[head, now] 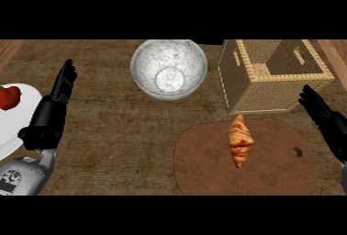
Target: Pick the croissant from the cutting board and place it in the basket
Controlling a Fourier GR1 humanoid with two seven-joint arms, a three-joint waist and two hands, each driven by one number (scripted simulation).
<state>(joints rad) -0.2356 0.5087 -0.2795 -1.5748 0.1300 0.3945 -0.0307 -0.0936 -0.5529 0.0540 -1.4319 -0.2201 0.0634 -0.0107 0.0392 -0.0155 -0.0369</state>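
A golden-brown croissant (239, 140) lies lengthwise on a reddish-brown cutting board (278, 174) at about five o'clock on the wooden counter (122, 137), its upper tip close to the board's far edge. The board has a small hole (297, 152) near its three o'clock side. Just beyond the board, at about one o'clock, stands a woven basket (271, 82) with an open top, its near wall close to the croissant's upper tip but apart from it. A white marbled bowl (168, 69) sits at twelve o'clock, just beside the basket and not touching it. At nine o'clock a white plate (17, 124), cut off by the view's edge, carries a red item (8, 97) that cannot be identified.

The robot's left hand (62, 87) shows at about ten o'clock, fingers straight and pointing away from the robot, holding nothing, next to the plate. The right hand (324, 114) enters at three o'clock, beside the basket's near corner and above the board's right edge, fingers extended and spread, holding nothing. It stands apart from the croissant, which rests untouched on the board.
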